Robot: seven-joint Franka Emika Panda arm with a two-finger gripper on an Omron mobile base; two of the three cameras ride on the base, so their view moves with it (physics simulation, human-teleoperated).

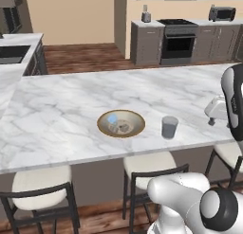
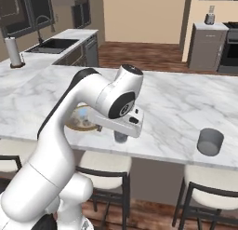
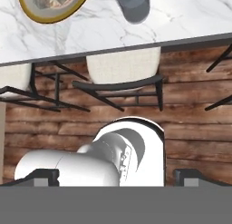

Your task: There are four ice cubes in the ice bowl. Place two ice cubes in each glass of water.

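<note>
While my hand hangs above the stools at the near edge of the counter (image 1: 61, 114), my gripper (image 3: 117, 175) is spread wide w/ nothing between the fingers; both dark tips (image 3: 43, 175) sit far apart at the bottom of the hand view, over the wood floor and my own base.

The bowl (image 1: 121, 123) sits on the marble near the front edge, gold rim, pale inside. Ice cubes (image 1: 118, 126) are in it, but they're tiny pale blobs so I can't count them from here. There's a bluish patch (image 1: 112, 119) at the back-left of the bowl in the left base view, can't tell what it is.

One glass (image 1: 169, 127) stands upright just right of the bowl, not touching it, also close to the front edge. In the hand view that glass (image 3: 132, 5) and the bowl (image 3: 52, 7) are at the top, cut off by the frame. In the right base view my forearm covers part of the bowl (image 2: 74, 123) and that glass (image 2: 121, 137) peeks out under my wrist.

Second glass (image 2: 210, 141), the darker grey one, is well apart to the right, near the front edge too. A stool (image 3: 123, 66) sits right below the first glass.
</note>
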